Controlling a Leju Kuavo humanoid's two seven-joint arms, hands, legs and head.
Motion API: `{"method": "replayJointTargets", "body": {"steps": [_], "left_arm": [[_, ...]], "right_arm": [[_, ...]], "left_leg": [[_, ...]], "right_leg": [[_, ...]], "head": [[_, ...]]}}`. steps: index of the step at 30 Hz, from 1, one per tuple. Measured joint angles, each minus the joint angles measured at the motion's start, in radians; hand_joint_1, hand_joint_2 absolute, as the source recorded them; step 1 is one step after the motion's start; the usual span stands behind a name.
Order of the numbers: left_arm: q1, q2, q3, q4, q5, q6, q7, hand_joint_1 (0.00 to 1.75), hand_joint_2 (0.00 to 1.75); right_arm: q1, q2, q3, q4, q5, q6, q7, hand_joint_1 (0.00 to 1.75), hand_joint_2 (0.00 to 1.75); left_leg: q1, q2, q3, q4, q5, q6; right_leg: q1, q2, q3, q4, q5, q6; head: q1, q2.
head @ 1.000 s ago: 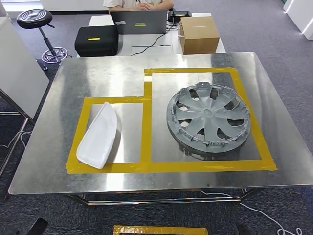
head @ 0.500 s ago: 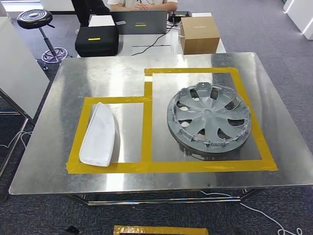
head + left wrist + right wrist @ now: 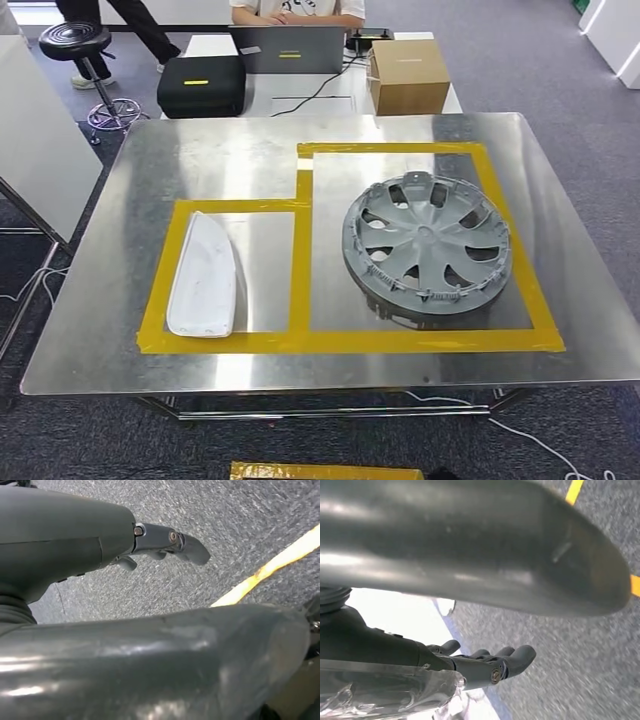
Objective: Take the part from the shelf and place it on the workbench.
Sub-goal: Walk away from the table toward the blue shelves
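Head view shows 1 steel counter (image 3: 113,250) marked with 1 run of yellow tape (image 3: 300,260) forming 2 joined boxes, and 2 parts lie on it. 1 white part (image 3: 202,277), a smooth, shallow, elongated shell with one narrow rounded end, lies flat inside the box left of the tape's middle strip, its wide end touching the near strip. 1 grey wheel cover (image 3: 426,245), round with spoke-shaped openings and a clipped rim, lies in the box right of that strip. Beyond the counter stand 1 cardboard box (image 3: 408,74), 1 black case (image 3: 201,86) with a small yellow label too small to read, 1 laptop (image 3: 288,46) and 1 stool (image 3: 74,42). Left wrist view has the left hand (image 3: 166,542) over grey carpet, fingers straight and apart, holding nothing. Right wrist view has the right hand (image 3: 490,662) likewise extended and empty.
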Motion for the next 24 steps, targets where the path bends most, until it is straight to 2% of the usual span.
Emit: {"method": "replayJointTargets", "body": {"steps": [1,2,3,5,6,7,8,9,11,12,13,14,17,18,19,21,22,23,24], "left_arm": [[0.000,0.000,-0.002,0.000,0.000,0.000,0.000,0.00,0.00],[-0.001,0.000,-0.004,0.001,0.000,0.000,0.000,0.00,0.00],[-0.001,0.000,-0.005,0.001,0.000,0.000,0.000,0.00,0.00],[-0.001,-0.001,-0.013,0.001,0.000,0.003,0.005,0.00,0.00],[0.000,-0.002,-0.021,0.001,0.000,0.007,0.011,0.00,0.00],[0.002,-0.003,-0.034,0.001,0.000,0.014,0.018,0.00,0.00],[0.003,-0.004,-0.049,0.001,0.000,0.023,0.027,0.00,0.00],[0.002,-0.006,-0.065,0.001,0.001,0.031,0.034,0.00,0.00],[0.001,-0.012,-0.094,0.001,0.004,0.044,0.045,0.00,0.00],[0.001,-0.013,-0.104,0.001,0.005,0.047,0.049,0.00,0.00],[0.002,-0.015,-0.114,0.001,0.005,0.050,0.053,0.00,0.00],[0.002,-0.016,-0.124,0.001,0.004,0.052,0.056,0.00,0.00],[-0.002,-0.016,-0.156,0.001,-0.001,0.055,0.060,0.00,0.00],[-0.005,-0.016,-0.164,0.001,0.000,0.055,0.060,0.00,0.00],[-0.008,-0.016,-0.169,0.001,0.000,0.055,0.060,0.00,0.00],[-0.009,-0.015,-0.173,0.001,0.004,0.055,0.061,0.00,0.00],[-0.007,-0.015,-0.173,0.001,0.006,0.055,0.061,0.00,0.00],[-0.005,-0.015,-0.173,0.001,0.007,0.056,0.061,0.00,0.00],[-0.004,-0.015,-0.173,0.001,0.008,0.058,0.061,0.00,0.00]], "right_arm": [[-0.002,0.000,0.006,0.000,0.000,0.000,0.000,0.00,0.00],[-0.004,0.000,0.012,0.000,0.000,0.000,0.000,0.00,0.00],[-0.005,0.001,0.017,0.001,0.000,0.000,0.000,0.00,0.00],[-0.004,0.002,0.027,0.001,0.007,-0.002,0.008,0.00,0.00],[-0.003,0.001,0.034,0.001,0.013,-0.005,0.015,0.00,0.00],[-0.002,0.000,0.042,0.001,0.018,-0.008,0.022,0.00,0.00],[-0.001,-0.002,0.051,0.001,0.020,-0.010,0.027,0.00,0.00],[-0.001,-0.003,0.061,0.001,0.017,-0.011,0.029,0.00,0.00],[-0.002,-0.004,0.073,0.001,-0.005,-0.010,0.022,0.00,0.00],[-0.001,-0.004,0.074,0.001,-0.023,-0.010,0.015,0.00,0.00],[-0.001,-0.004,0.073,0.001,-0.042,-0.010,0.006,0.00,0.00],[-0.001,-0.003,0.070,0.001,-0.060,-0.010,-0.003,0.00,0.00],[-0.003,-0.001,0.058,0.001,-0.089,-0.012,-0.018,0.00,0.00],[-0.003,0.000,0.054,0.001,-0.091,-0.014,-0.021,0.00,0.00],[-0.003,0.000,0.052,0.001,-0.091,-0.015,-0.022,0.00,0.00],[-0.003,0.002,0.049,0.001,-0.092,-0.016,-0.024,0.00,0.00],[-0.003,0.003,0.047,0.001,-0.095,-0.017,-0.026,0.00,0.00],[-0.003,0.003,0.043,0.001,-0.098,-0.017,-0.028,0.00,0.00],[-0.003,0.003,0.040,0.001,-0.102,-0.018,-0.029,0.00,0.00]], "left_leg": [[0.002,-0.001,-0.001,0.008,-0.005,-0.009],[0.003,-0.002,-0.003,0.016,-0.009,-0.016],[0.003,-0.003,-0.005,0.022,-0.012,-0.022],[0.004,-0.004,-0.007,0.025,-0.008,-0.029],[0.006,-0.004,-0.010,0.027,-0.009,-0.032],[0.007,-0.003,-0.017,0.041,-0.022,-0.036],[0.007,-0.002,-0.034,0.077,-0.051,-0.040],[0.008,-0.002,-0.061,0.138,-0.093,-0.043],[0.008,-0.002,-0.130,0.299,-0.180,-0.048],[0.008,-0.002,-0.151,0.355,-0.202,-0.048],[0.008,-0.002,-0.153,0.372,-0.203,-0.048],[0.008,-0.002,-0.133,0.345,-0.182,-0.046],[0.007,0.001,0.004,0.122,-0.089,-0.035],[0.006,0.002,0.035,0.068,-0.073,-0.031],[0.005,0.002,0.049,0.040,-0.067,-0.028],[0.005,0.002,0.045,0.026,-0.062,-0.023],[0.006,0.003,0.040,0.022,-0.058,-0.019],[0.007,0.003,0.034,0.018,-0.051,-0.013],[0.007,0.004,0.027,0.015,-0.043,-0.007]], "right_leg": [[-0.004,0.001,0.050,-0.089,0.029,0.007],[-0.007,0.006,0.090,-0.156,0.050,0.006],[-0.009,0.010,0.113,-0.193,0.059,0.000],[-0.005,0.016,0.116,-0.197,0.062,-0.024],[-0.004,0.015,0.113,-0.195,0.065,-0.033],[-0.004,0.013,0.110,-0.196,0.069,-0.041],[-0.005,0.010,0.107,-0.199,0.074,-0.048],[-0.006,0.008,0.103,-0.201,0.079,-0.054],[-0.005,0.002,0.092,-0.203,0.087,-0.061],[-0.006,0.000,0.086,-0.203,0.091,-0.061],[-0.006,-0.001,0.082,-0.203,0.094,-0.060],[-0.008,-0.002,0.078,-0.204,0.098,-0.058],[-0.012,-0.001,0.073,-0.206,0.109,-0.044],[-0.012,-0.001,0.070,-0.206,0.114,-0.037],[-0.012,-0.002,0.066,-0.207,0.120,-0.030],[-0.011,-0.004,0.057,-0.211,0.132,-0.014],[-0.012,-0.005,0.049,-0.206,0.125,-0.009],[-0.011,-0.006,0.035,-0.179,0.100,-0.006],[-0.010,-0.006,0.012,-0.125,0.057,-0.004]], "head": [[0.001,0.000],[0.001,0.000],[-0.001,0.000],[-0.006,0.000],[-0.008,0.000],[-0.009,0.000],[-0.010,0.000],[-0.012,0.000],[-0.014,0.000],[-0.014,0.000],[-0.014,0.000],[-0.014,0.000],[-0.015,0.000],[-0.016,0.000],[-0.017,0.000],[-0.017,0.000],[-0.017,0.000],[-0.016,0.000],[-0.013,0.000]]}}
